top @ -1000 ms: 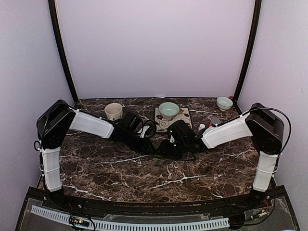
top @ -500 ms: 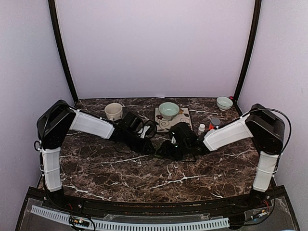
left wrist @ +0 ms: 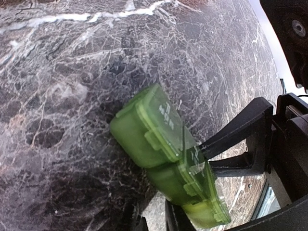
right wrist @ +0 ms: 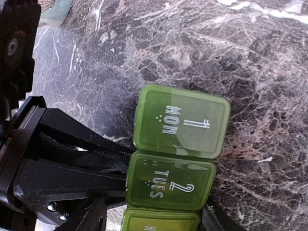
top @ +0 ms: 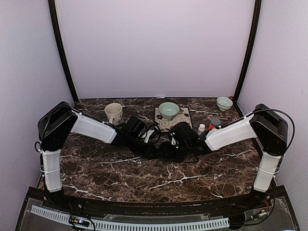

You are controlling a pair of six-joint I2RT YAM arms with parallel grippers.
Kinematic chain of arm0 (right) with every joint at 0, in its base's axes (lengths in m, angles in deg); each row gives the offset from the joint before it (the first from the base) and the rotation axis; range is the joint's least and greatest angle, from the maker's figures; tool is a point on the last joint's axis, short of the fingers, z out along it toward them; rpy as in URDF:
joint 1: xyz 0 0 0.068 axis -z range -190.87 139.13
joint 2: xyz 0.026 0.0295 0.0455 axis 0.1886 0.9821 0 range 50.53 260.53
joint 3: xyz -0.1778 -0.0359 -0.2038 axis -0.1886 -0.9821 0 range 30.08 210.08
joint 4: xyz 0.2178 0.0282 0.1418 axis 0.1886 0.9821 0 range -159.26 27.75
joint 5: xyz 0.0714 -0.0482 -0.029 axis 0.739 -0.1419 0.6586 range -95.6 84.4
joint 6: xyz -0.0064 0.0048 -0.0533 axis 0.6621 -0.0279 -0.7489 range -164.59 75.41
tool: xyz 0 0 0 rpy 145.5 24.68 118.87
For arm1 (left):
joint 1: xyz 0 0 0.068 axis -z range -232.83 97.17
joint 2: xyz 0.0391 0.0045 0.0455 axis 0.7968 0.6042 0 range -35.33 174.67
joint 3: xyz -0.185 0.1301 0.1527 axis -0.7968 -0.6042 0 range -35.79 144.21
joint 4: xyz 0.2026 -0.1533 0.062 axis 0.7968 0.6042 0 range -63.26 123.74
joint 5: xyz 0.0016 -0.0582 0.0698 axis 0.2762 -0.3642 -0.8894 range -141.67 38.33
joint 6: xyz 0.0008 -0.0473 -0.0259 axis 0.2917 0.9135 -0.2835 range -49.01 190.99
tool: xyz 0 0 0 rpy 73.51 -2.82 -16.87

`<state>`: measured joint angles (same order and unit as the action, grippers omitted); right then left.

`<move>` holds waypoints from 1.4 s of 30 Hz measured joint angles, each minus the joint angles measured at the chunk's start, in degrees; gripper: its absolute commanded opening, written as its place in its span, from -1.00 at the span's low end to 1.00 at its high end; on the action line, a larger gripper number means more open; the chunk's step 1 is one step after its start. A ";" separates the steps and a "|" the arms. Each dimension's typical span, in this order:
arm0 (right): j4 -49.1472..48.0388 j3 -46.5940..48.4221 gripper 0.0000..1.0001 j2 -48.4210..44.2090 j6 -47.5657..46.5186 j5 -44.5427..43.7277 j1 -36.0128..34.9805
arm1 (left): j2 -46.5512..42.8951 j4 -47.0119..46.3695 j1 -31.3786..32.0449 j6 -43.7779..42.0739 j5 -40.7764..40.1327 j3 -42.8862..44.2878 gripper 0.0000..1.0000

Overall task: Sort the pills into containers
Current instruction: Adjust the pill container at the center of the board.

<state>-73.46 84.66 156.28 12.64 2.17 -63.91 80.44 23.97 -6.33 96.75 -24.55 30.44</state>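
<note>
The green pill-box strip (right wrist: pixel 178 125) lies on the dark marble counter (top: pixel 120 173) near its middle, just in front of a patterned tile (top: pixel 185 117). The top view hides it under the two arms. Its lids read "1 MON" and "2 TUES" and both are down; a third compartment is cut off by the frame edge.

The left tool (right wrist: pixel 124 166) comes in from the side, its fingers narrow and their tips against the edge of the TUES compartment. Whether they pinch it I cannot tell. The right tool (right wrist: pixel 156 219) stands wide, one finger on either side of the third compartment.

A pale green bowl (top: pixel 168 109) sits on the tile. A beige mug (top: pixel 113 111) stands to its left, and a second bowl (top: pixel 224 102) is in the far right corner.
</note>
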 measured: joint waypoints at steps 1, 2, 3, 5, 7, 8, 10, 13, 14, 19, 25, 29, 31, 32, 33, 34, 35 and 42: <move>0.44 0.20 0.20 0.00 -0.28 -0.02 0.00 | -0.07 -0.24 0.04 0.07 -0.07 -0.17 -0.61; 1.01 0.42 0.17 0.00 -0.63 -0.09 0.00 | -0.11 -0.46 0.04 0.15 -0.07 -0.35 -0.61; 1.60 0.63 0.14 -0.02 -0.98 -0.13 0.00 | -0.17 -0.74 0.07 0.17 -0.15 -0.57 -0.61; 2.84 0.81 0.06 -0.17 -1.64 -0.46 0.00 | -0.48 -1.53 0.20 0.17 -0.59 -1.18 -0.61; 4.02 0.94 -0.01 -0.31 -2.67 -0.59 -0.09 | -0.87 -1.95 0.48 0.42 -0.90 -1.90 -0.61; 4.55 1.03 -0.03 -0.35 -3.15 -0.61 -0.11 | -1.18 -1.99 0.68 0.52 -1.22 -2.27 -0.61; 5.46 1.09 -0.08 -0.44 -3.96 -0.85 -0.28 | -1.68 -2.01 0.94 0.63 -1.51 -2.80 -0.62; 6.14 1.36 -0.12 -0.46 -4.79 -1.20 -0.50 | -1.90 -1.90 1.03 0.85 -1.60 -3.02 -0.61; 6.43 1.46 -0.13 -0.46 -5.09 -1.31 -0.55 | -1.99 -1.84 1.05 0.90 -1.62 -3.04 -0.61; 10.99 3.23 -0.12 -0.55 -8.92 -3.19 -0.79 | -2.86 -0.35 1.64 0.81 -2.29 -3.43 -0.57; 19.82 5.25 -0.07 -1.55 -20.68 -9.33 -0.76 | -5.53 3.78 2.45 -0.11 -4.87 -4.83 -0.55; 24.68 5.51 -0.03 -2.40 -29.70 -13.25 -0.72 | -8.13 6.71 2.32 -0.90 -6.95 -6.64 -0.52; 26.18 5.44 -0.01 -2.86 -33.59 -14.27 -0.70 | -9.68 8.15 1.81 -1.16 -7.87 -7.78 -0.51; 26.88 5.27 0.01 -3.17 -35.82 -14.67 -0.70 | -10.40 8.94 1.40 -1.22 -8.28 -8.31 -0.50; 27.34 5.07 0.01 -3.48 -37.46 -14.95 -0.70 | -10.97 9.46 0.96 -1.31 -8.59 -8.76 -0.50; 27.89 4.96 0.02 -3.76 -39.08 -15.23 -0.70 | -11.74 10.14 0.68 -1.36 -8.90 -9.38 -0.49; 28.33 4.96 0.02 -4.00 -40.39 -15.52 -0.70 | -12.20 10.67 -0.17 -1.38 -9.16 -9.66 -0.49; 30.40 6.95 0.06 -3.93 -44.35 -16.59 -0.72 | -14.45 13.03 -2.14 -1.38 -10.43 -9.92 -0.48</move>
<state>-43.06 91.61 152.35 -31.70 -14.41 -64.63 65.99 37.00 -8.47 95.37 -34.98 20.52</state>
